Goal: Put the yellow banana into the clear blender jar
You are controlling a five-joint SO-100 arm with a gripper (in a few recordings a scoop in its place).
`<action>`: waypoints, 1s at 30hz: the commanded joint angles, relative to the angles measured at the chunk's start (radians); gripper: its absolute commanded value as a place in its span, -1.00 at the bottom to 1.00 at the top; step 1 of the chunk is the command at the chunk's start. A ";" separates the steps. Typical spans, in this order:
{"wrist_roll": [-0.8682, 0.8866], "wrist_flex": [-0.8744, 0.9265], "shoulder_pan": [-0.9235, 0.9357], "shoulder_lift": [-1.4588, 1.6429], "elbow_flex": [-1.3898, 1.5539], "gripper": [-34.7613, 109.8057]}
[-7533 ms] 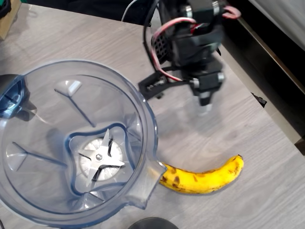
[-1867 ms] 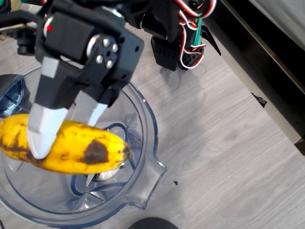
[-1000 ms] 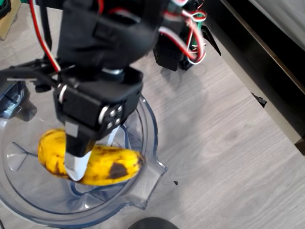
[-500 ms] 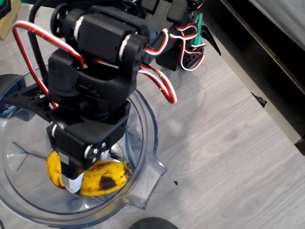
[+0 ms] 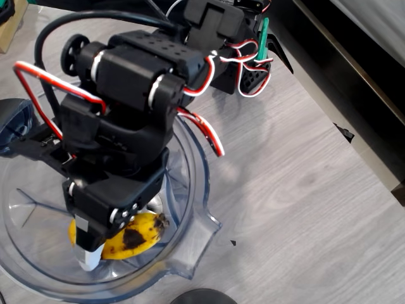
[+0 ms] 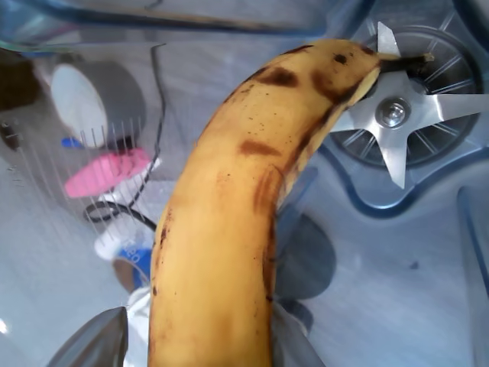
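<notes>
1. Overhead view: the black arm reaches down into the clear blender jar (image 5: 190, 158); its gripper (image 5: 95, 250) is opening around the yellow banana (image 5: 130, 235), low inside the jar at about 6 o'clock.
2. Wrist view: the banana (image 6: 229, 214) points toward 1 o'clock, its dark stem tip over the silver blade (image 6: 397, 115) on the jar's floor (image 6: 397, 260).

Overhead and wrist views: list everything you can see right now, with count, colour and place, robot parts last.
yellow banana: one, yellow with brown-black spots, down inside the jar, stem tip over the blade.
clear blender jar: one, transparent bluish, left half of the overhead view.
blade: one, silver, four points, at the jar's bottom.
table: one, grey wood grain, under everything.
dark round object: one, partly cut off at the bottom edge of the overhead view.
arm: one, black with red and white wires, reaching into the jar.
gripper: one, white-tipped fingers, opening around the banana.
</notes>
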 commanded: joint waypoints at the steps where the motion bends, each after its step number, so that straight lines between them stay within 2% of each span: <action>1: 0.000 0.006 0.005 0.114 -0.005 -0.22; 14: -0.034 0.009 -0.009 0.449 0.005 -0.22; 23: -0.035 0.003 -0.118 0.769 0.241 -0.22; 27: -0.066 -0.035 -0.153 0.963 0.491 -0.22; 30: -0.087 -0.273 -0.181 1.244 0.936 -0.22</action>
